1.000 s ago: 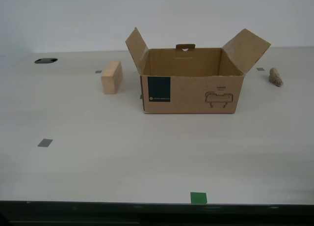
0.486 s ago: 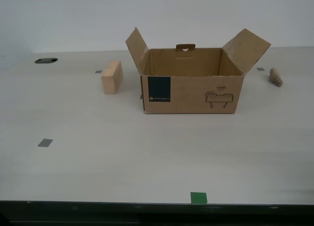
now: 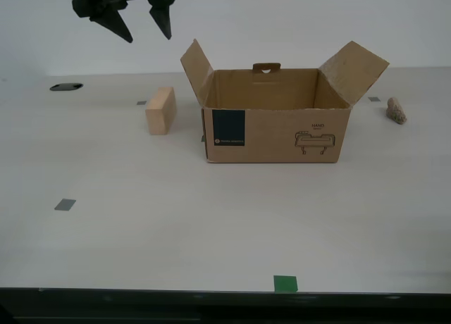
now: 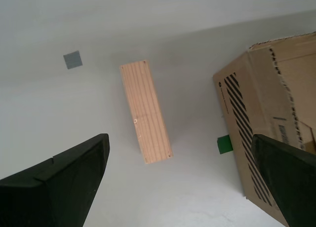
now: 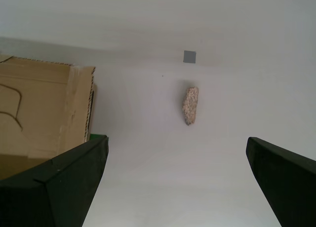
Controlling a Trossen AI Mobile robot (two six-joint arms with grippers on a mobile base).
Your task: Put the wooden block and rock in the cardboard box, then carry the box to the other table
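Nothing is packed yet: the block (image 3: pixel 160 110) and rock (image 3: pixel 397 110) lie on the tabletop beside the empty box (image 3: pixel 275 120). My second gripper (image 3: pixel 144 25) and first gripper (image 5: pixel 177 187) hover spread, holding nothing.

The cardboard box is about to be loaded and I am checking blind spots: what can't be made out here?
- Floor of the cardboard box: hidden in the exterior view by its own front wall.
- My first gripper: nearly all cut off by the exterior view's top edge.
- Print on the dark blue label: too small to read.
- Far side of the wooden block: faces away in the exterior view.
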